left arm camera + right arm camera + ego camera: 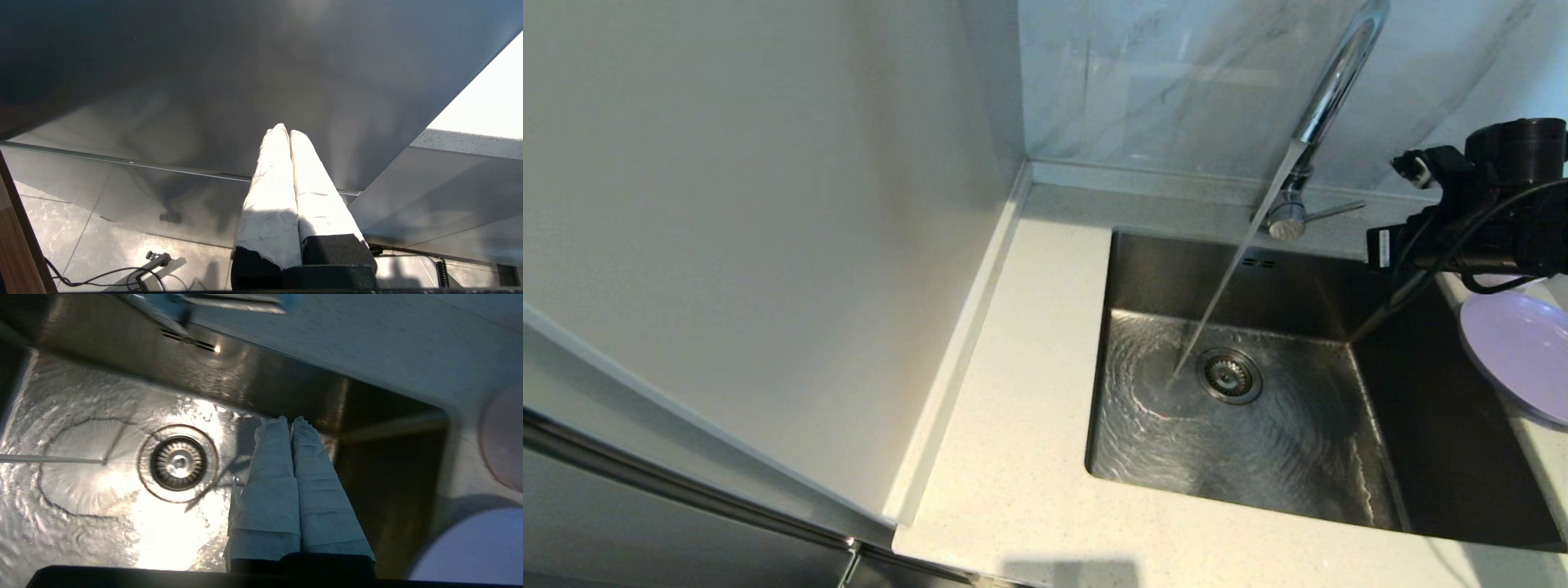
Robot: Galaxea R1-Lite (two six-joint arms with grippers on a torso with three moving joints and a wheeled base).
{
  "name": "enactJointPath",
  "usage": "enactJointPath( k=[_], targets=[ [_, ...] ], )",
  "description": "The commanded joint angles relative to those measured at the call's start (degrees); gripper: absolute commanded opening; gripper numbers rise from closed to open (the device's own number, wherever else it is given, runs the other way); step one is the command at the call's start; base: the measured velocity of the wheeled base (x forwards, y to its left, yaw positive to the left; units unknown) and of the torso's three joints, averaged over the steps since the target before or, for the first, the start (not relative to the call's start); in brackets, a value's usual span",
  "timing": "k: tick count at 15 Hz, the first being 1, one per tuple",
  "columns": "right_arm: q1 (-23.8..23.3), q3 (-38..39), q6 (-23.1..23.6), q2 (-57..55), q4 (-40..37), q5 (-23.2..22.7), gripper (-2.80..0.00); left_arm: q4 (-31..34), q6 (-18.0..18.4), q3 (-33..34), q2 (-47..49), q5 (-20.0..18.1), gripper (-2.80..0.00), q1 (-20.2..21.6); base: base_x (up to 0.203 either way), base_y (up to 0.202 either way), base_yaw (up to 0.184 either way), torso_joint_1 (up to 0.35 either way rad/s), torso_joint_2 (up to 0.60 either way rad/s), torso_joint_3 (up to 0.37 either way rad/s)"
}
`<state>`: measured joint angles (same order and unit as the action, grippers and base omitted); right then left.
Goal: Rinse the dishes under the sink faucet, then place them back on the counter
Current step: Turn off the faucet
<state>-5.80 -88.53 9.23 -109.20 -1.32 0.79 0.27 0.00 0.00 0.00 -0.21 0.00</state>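
Running hard, water from the sink faucet [1327, 90] falls in a slanted stream and strikes the floor of the sink [1307, 441] just beside the drain strainer [1230, 376], near the middle of the head view. So the tap is on, yet no dish is under it; the rinsing itself looks already done, and the dishes are set back on the counter [1021, 425].

At the right edge of the head view the lavender plate [1515, 351] lies on the counter, its rim hanging a little over the sink's right wall. A pale pink bowl [504, 437] shows blurred at the right edge of the right wrist view (the greyish-white dish is not in sight).

As for direction, the faucet's gooseneck climbs from its base at the sink's rear edge toward the top of the frame, its long axis leaning right, while the thin lever sticks out to the right. The plate lies flat, face up.

Over the sink's right rear corner, the right gripper [291, 420] hangs with padded fingers pressed together, holding nothing. Parked low, away from the sink, the left gripper [286, 130] is likewise closed and empty.
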Motion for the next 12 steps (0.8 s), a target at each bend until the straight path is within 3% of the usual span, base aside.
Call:
enactJointPath(
  k=[1, 12],
  targets=[
    [2.1, -1.4, -0.2, -0.4, -0.1, 0.1, -2.8, 0.0, 0.0, 0.0, 0.0, 0.0, -2.8, 0.0, 0.0, 0.0, 0.0, 0.0, 0.0, 0.0],
    [2.6, -11.0, -0.3, -6.1, 0.1, 0.9, -2.8, 0.0, 0.0, 0.0, 0.0, 0.0, -2.8, 0.0, 0.0, 0.0, 0.0, 0.0, 0.0, 0.0]
  ],
)
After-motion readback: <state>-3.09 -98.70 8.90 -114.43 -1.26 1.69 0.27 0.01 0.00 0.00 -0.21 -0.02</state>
